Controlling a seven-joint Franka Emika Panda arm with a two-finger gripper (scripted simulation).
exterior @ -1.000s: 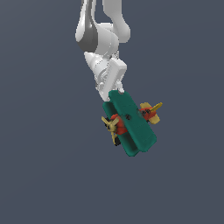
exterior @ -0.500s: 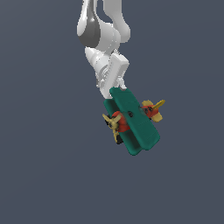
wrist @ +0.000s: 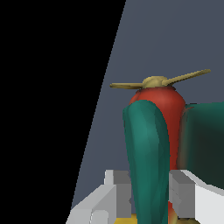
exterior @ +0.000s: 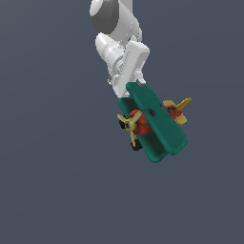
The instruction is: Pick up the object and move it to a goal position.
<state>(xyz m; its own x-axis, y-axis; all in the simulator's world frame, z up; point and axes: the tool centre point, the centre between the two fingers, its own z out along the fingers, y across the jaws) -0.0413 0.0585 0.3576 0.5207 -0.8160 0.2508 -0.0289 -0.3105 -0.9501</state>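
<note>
The object is a small toy biplane (exterior: 155,121) with teal-green wings, a red body, a yellow propeller and a yellow tail. It hangs tilted in mid-air under the white arm in the exterior view. My gripper (exterior: 135,89) is shut on one end of its wings. The wrist view shows a grey finger (wrist: 114,186) on one side of a teal wing (wrist: 146,153) and the other finger pressed on the opposite side, with the red nose and propeller (wrist: 158,81) beyond. A black wheel (exterior: 136,145) shows below the nose.
Around the arm there is only a plain dark grey-blue background. One side of the wrist view is black.
The arm and the held biplane have shifted slightly up and toward the exterior view's right. The grip on the wing is unchanged.
</note>
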